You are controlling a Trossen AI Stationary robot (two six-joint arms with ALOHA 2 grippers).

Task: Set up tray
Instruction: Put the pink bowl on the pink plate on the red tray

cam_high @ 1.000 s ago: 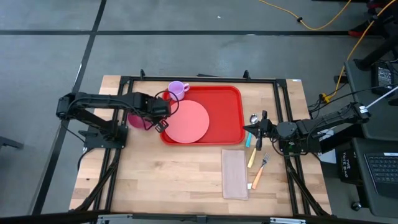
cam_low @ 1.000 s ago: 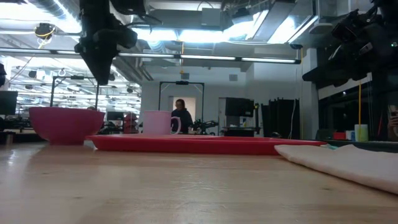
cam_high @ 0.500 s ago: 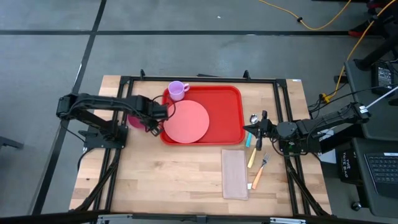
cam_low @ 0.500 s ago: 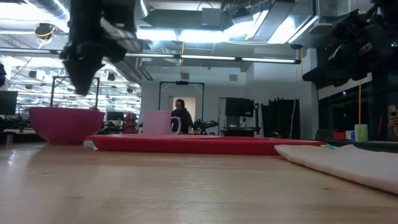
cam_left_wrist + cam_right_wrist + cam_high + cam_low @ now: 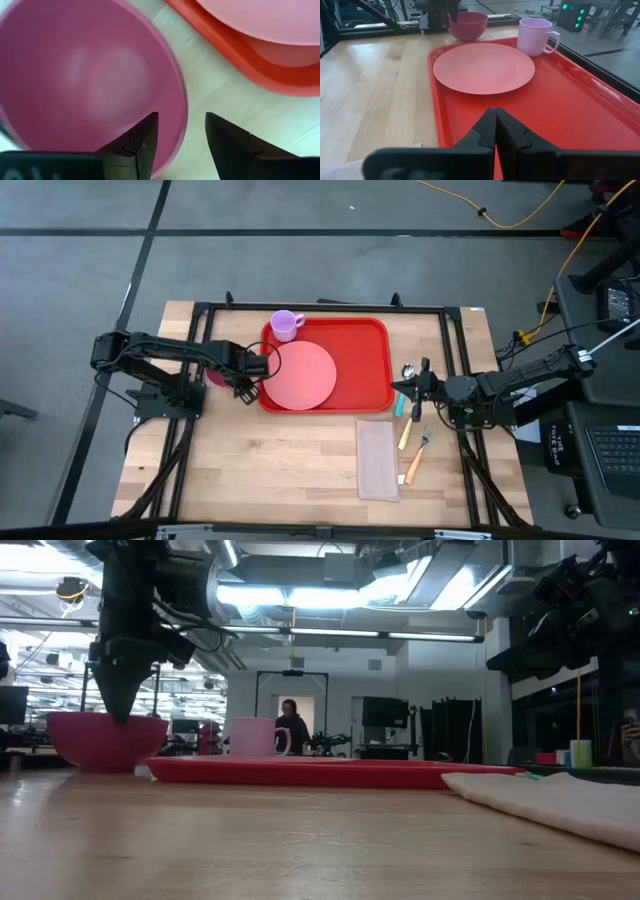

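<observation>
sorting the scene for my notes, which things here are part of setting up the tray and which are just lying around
Part of the job:
- red tray
- salmon-pink plate on the tray
- lilac mug on the tray's corner
- magenta bowl beside the tray, left gripper open over its rim
- napkin, fork and spoon, likely still to go on

Just there:
- yellow cable on the floor
- right gripper, shut, waiting

two dark jointed arms, black cables, seemingly tapered matte fingers (image 5: 137, 142)

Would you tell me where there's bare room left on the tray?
On the tray, the strip right of the plate is bare. Its left end is crowded: mug, plate, and the left gripper at the bowl outside.
</observation>
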